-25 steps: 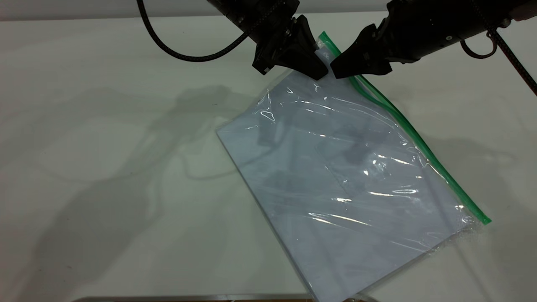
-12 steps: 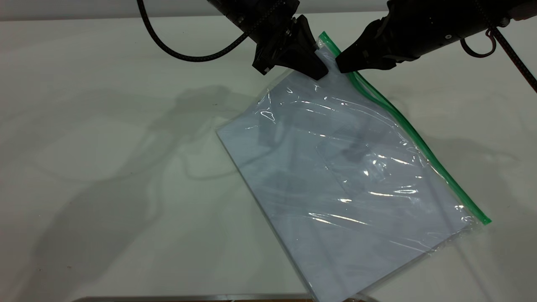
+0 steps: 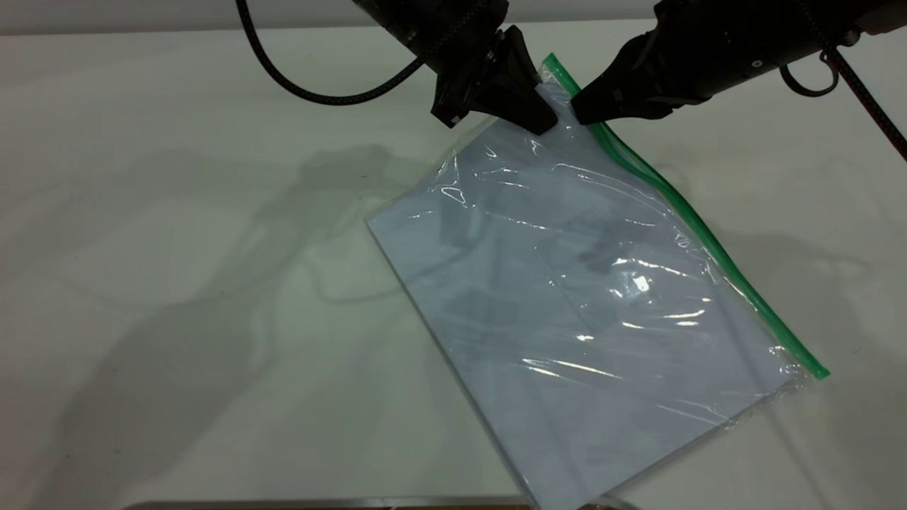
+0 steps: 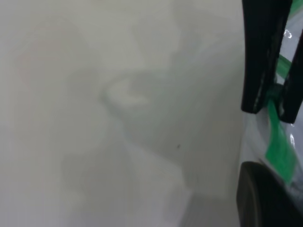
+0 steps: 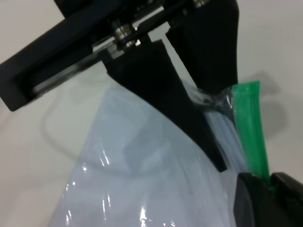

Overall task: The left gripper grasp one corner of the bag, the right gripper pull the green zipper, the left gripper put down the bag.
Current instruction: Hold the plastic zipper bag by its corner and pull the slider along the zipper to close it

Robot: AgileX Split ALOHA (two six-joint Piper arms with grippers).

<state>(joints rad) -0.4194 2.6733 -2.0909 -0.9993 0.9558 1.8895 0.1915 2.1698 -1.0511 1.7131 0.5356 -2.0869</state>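
We found the left part of the table (image 3: pixel 177 319) bare apart from shadows. The bag (image 3: pixel 581 312), a clear document pouch with white paper inside, lay flat over its near portion, one near corner close to the table's front edge, and rose toward the back where its far corner was lifted. A small clear card pocket (image 3: pixel 602 283) sat on its upper face. The green zipper (image 3: pixel 716 251) ran along the long edge on the right arm's side, from the near right corner up to the raised end.

At the far end, the left hand (image 3: pixel 542 117) was clamped on the corner of the bag (image 3: pixel 549 81), where the green strip ends; the right wrist view showed its fingers (image 4: pixel 258 90) pinched together on the clear film beside the green strip, holding that corner clear of the table. Just beside it, the right hand (image 3: pixel 577 113) had its tip at the zipper, close to the left hand. In the right wrist view the green strip entered between its fingers (image 5: pixel 255 198), which appeared closed on it; we could not make out the slider tab itself.

We judged the first step complete and the second in hand: the zipper gripped but not yet drawn. The next move calls for a steady pull along the strip toward the near right corner, with the left hand holding firm to keep the edge taut.
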